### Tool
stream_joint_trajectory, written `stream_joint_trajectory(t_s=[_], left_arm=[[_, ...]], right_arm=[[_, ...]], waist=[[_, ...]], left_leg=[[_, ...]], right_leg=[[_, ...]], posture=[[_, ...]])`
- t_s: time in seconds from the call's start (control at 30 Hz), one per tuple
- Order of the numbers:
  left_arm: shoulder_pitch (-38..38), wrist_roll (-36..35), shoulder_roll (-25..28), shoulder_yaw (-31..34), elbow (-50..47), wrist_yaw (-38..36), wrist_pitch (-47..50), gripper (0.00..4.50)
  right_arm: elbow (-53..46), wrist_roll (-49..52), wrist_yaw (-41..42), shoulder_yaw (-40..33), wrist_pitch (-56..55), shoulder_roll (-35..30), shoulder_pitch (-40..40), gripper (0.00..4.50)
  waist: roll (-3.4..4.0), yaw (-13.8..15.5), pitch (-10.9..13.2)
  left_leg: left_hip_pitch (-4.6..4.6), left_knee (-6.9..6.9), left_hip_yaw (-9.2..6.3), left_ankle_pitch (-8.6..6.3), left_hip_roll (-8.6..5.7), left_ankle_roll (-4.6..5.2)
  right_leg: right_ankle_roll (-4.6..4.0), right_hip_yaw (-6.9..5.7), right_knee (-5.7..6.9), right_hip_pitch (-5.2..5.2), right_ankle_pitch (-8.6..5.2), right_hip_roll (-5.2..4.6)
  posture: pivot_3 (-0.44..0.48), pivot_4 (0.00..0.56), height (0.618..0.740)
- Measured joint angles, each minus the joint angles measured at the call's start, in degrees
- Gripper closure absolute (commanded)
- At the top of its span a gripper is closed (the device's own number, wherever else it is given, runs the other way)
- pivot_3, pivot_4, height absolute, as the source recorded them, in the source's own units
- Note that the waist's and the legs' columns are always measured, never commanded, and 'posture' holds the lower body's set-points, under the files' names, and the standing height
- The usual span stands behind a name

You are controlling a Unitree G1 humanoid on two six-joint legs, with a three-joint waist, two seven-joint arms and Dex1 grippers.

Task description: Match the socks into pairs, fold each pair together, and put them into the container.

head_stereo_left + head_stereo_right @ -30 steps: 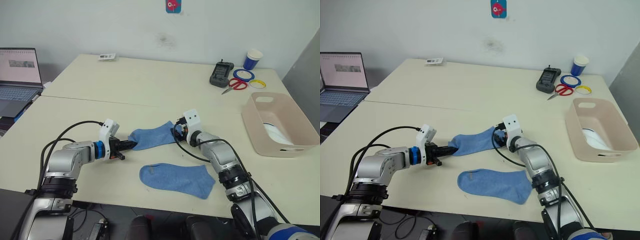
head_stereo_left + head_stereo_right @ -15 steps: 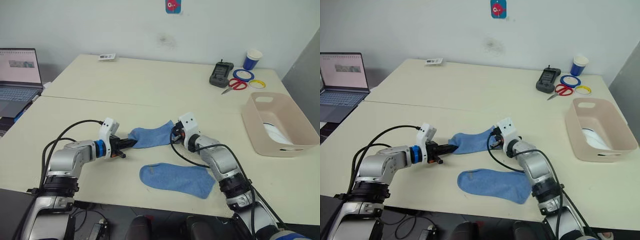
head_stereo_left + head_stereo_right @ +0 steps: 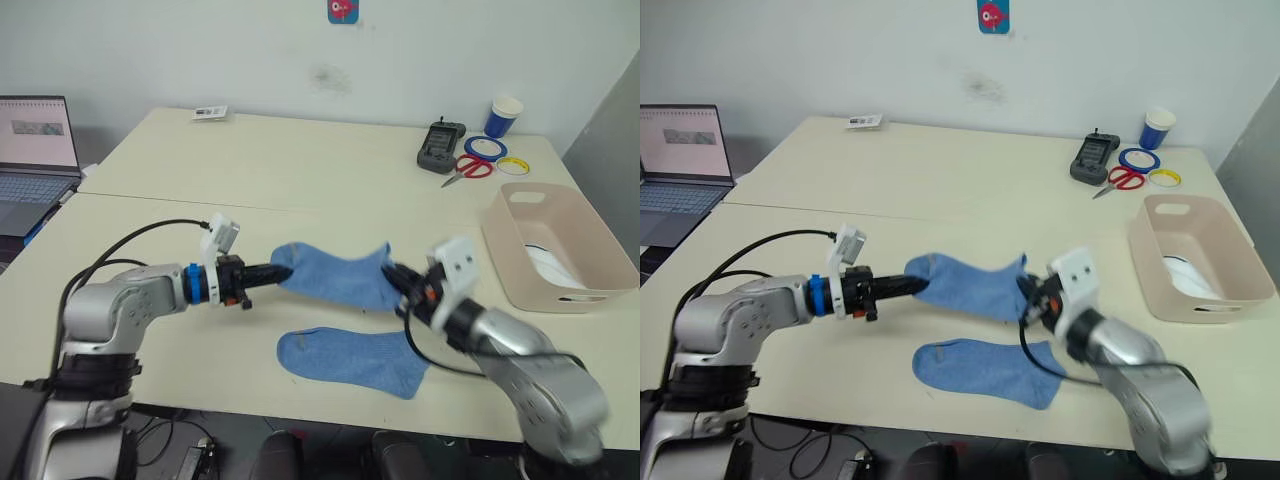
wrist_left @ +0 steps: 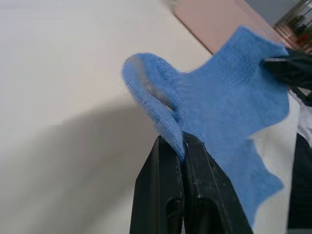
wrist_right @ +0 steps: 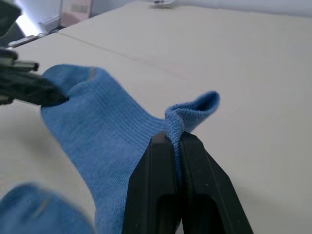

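Above the table point(image 3: 300, 170), both grippers, left point(image 3: 282, 271) and right point(image 3: 393, 275), clamp a blue sock point(image 3: 335, 277) taut; pairing underway, next lower it onto the second sock point(image 3: 352, 359)

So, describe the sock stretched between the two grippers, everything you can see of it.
The held sock is a short ankle sock in plain mid-blue ribbed knit, with a small grey patch near its toe. It is lifted off the table and spread out between the grippers: the left gripper pinches the toe end, the right gripper pinches the folded cuff edge. It hangs above and behind the second blue sock, which lies flat on the table.
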Motion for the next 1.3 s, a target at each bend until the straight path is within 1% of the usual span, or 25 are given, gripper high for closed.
stream_joint_trajectory(t_s=[0.03, 0.1, 0.17, 0.23, 0.3, 0.4, 0.5, 0.7, 0.83, 0.93, 0.97, 1.03, 1.1, 1.13, 1.17, 1.2, 1.27, 1.3], left_arm=[[3.3, -1.7, 0.6, 0.3, -3.3, 0.3, 1.9, 4.50], [6.9, -3.3, 0.6, 0.4, -6.3, 0.7, 3.6, 4.50], [12.4, -3.6, 1.5, 0.4, -9.9, 1.1, 2.8, 4.50], [15.7, -2.5, 1.6, -0.3, -11.0, 2.0, 0.2, 4.50], [16.9, -0.3, 0.1, -1.6, -11.0, 3.7, -3.1, 4.50], [17.9, 3.4, -2.0, -5.2, -10.5, 5.5, -8.3, 4.50], [19.3, 5.2, -2.1, -7.8, -10.3, 5.2, -11.2, 4.50], [20.2, 5.7, -1.4, -8.8, -10.3, 4.9, -12.9, 4.50], [20.0, 5.4, -0.8, -9.2, -10.3, 4.7, -12.7, 4.50], [19.2, 6.1, 0.2, -10.2, -10.0, 4.3, -13.0, 3.88], [19.0, 6.4, 0.3, -10.3, -10.0, 4.1, -13.5, 3.60], [19.0, 6.8, 0.4, -10.1, -10.0, 4.0, -14.8, 2.93], [19.2, 6.7, 0.8, -9.2, -10.1, 3.8, -15.5, 2.35], [19.4, 6.2, 1.2, -8.3, -10.1, 3.7, -15.6, 1.97], [19.6, 5.0, 1.6, -6.5, -10.0, 3.2, -15.2, 1.68], [19.6, 4.1, 2.1, -5.1, -10.0, 2.7, -14.8, 1.65], [18.7, 1.5, 4.9, -2.1, -9.5, 0.7, -13.2, 1.65], [17.5, 0.4, 6.1, -0.7, -8.7, -0.2, -12.3, 1.65]], right_arm=[[-2.6, 1.7, 0.0, -1.0, 1.2, -0.3, 2.6, 4.45], [-2.8, 3.3, 0.0, -1.7, 1.7, -0.8, 5.1, 4.45], [-2.9, 4.0, -0.2, -1.2, 1.2, -3.9, 9.5, 4.45], [-2.9, 3.3, -0.3, 0.6, -0.4, -7.2, 13.3, 4.45], [-2.8, 1.8, -0.4, 2.4, -2.6, -8.9, 15.7, 4.45], [-2.4, -0.7, -0.7, 4.1, -6.9, -10.9, 18.1, 4.45], [-0.9, -3.0, -0.5, 5.4, -10.8, -12.7, 19.7, 4.45], [2.2, -5.6, 0.3, 7.2, -16.4, -14.4, 21.6, 4.45], [3.9, -6.7, 0.3, 8.5, -17.1, -15.0, 22.1, 4.45], [4.7, -7.1, 0.2, 8.7, -17.0, -15.0, 22.3, 3.74], [4.8, -7.2, 0.2, 8.5, -17.1, -15.0, 22.4, 3.43], [4.8, -7.2, 0.1, 7.5, -17.4, -15.1, 23.1, 2.66], [4.6, -7.1, 0.3, 6.4, -17.6, -15.6, 23.9, 1.99], [4.2, -7.1, 0.4, 5.5, -17.7, -15.9, 24.3, 1.56], [3.3, -7.0, 0.9, 4.3, -17.6, -16.4, 24.4, 1.24], [2.5, -6.8, 1.1, 3.4, -17.6, -16.8, 24.4, 0.86], [0.0, -5.0, 1.8, 0.9, -17.5, -17.2, 23.3, 0.14], [-1.1, -4.5, 2.4, 0.3, -17.4, -17.5, 22.3, 0.14]], waist=[[0.00, -0.2, 0.0], [-0.01, -0.3, 0.0], [0.01, -0.3, 0.0], [0.01, -0.3, 0.0], [0.01, -0.2, 0.0], [0.00, -0.2, 0.0], [-0.02, -0.2, 0.0], [-0.02, -0.1, 0.0], [-0.02, -0.1, 0.0], [-0.02, -0.1, 0.0], [-0.02, 0.0, 0.0], [-0.02, 0.0, 0.0], [-0.02, 0.0, 0.0], [-0.02, 0.0, 0.0], [-0.01, 0.0, 0.0], [-0.01, 0.0, 0.0], [-0.02, 0.0, 0.0], [-0.01, 0.0, 0.0]], left_leg=[[0.03, -0.01, -0.01, 0.00, 0.00, 0.00], [0.10, -0.01, -0.06, 0.00, 0.00, 0.01], [0.19, -0.02, -0.03, 0.00, -0.02, 0.01], [0.24, -0.02, 0.01, 0.00, -0.05, 0.02], [0.24, -0.04, 0.01, 0.00, -0.06, 0.02], [0.22, -0.04, 0.04, -0.01, -0.06, 0.02], [0.20, -0.05, 0.04, -0.01, -0.06, 0.03], [0.21, -0.06, 0.05, -0.01, -0.05, 0.03], [0.21, -0.06, 0.04, -0.01, -0.05, 0.03], [0.21, -0.06, 0.04, -0.01, -0.06, 0.03], [0.21, -0.06, 0.05, -0.01, -0.06, 0.03], [0.21, -0.06, 0.06, -0.01, -0.06, 0.03], [0.21, -0.07, 0.05, -0.01, -0.05, 0.03], [0.21, -0.08, 0.04, -0.01, -0.04, 0.03], [0.20, -0.08, 0.06, -0.01, -0.03, 0.03], [0.20, -0.08, 0.04, -0.01, -0.03, 0.03], [0.20, -0.08, 0.03, -0.01, -0.03, 0.03], [0.21, -0.08, 0.03, -0.01, -0.05, 0.03]], right_leg=[[0.02, -0.01, 0.02, 0.01, -0.01, -0.01], [0.03, -0.07, 0.01, 0.08, -0.02, -0.01], [0.03, -0.02, 0.01, 0.14, -0.02, -0.04], [0.01, 0.00, -0.02, 0.17, -0.04, -0.07], [0.01, 0.00, -0.06, 0.18, -0.04, -0.07], [0.01, 0.03, -0.12, 0.18, -0.04, -0.07], [0.01, 0.02, -0.14, 0.17, -0.04, -0.06], [0.02, 0.03, -0.15, 0.17, -0.05, -0.06], [0.02, 0.02, -0.15, 0.17, -0.05, -0.06], [0.02, 0.02, -0.15, 0.17, -0.05, -0.06], [0.02, 0.03, -0.15, 0.17, -0.05, -0.06], [0.02, 0.03, -0.15, 0.17, -0.05, -0.07], [0.02, 0.03, -0.15, 0.17, -0.05, -0.06], [0.02, 0.02, -0.14, 0.16, -0.05, -0.06], [0.02, 0.02, -0.13, 0.14, -0.05, -0.06], [0.02, 0.01, -0.14, 0.14, -0.05, -0.06], [0.02, -0.01, -0.14, 0.14, -0.05, -0.05], [0.02, -0.01, -0.14, 0.14, -0.05, -0.05]], posture=[[0.000, 0.150, 0.725], [0.000, 0.150, 0.725], [0.000, 0.150, 0.725], [0.000, 0.150, 0.725], [0.000, 0.150, 0.725], [0.000, 0.150, 0.725], [0.000, 0.150, 0.725], [0.000, 0.150, 0.725], [0.000, 0.150, 0.725], [0.000, 0.150, 0.725], [0.000, 0.150, 0.725], [0.000, 0.150, 0.725], [0.000, 0.150, 0.725], [0.000, 0.150, 0.725], [0.000, 0.150, 0.725], [0.000, 0.150, 0.725], [0.000, 0.150, 0.725], [0.000, 0.150, 0.725]])
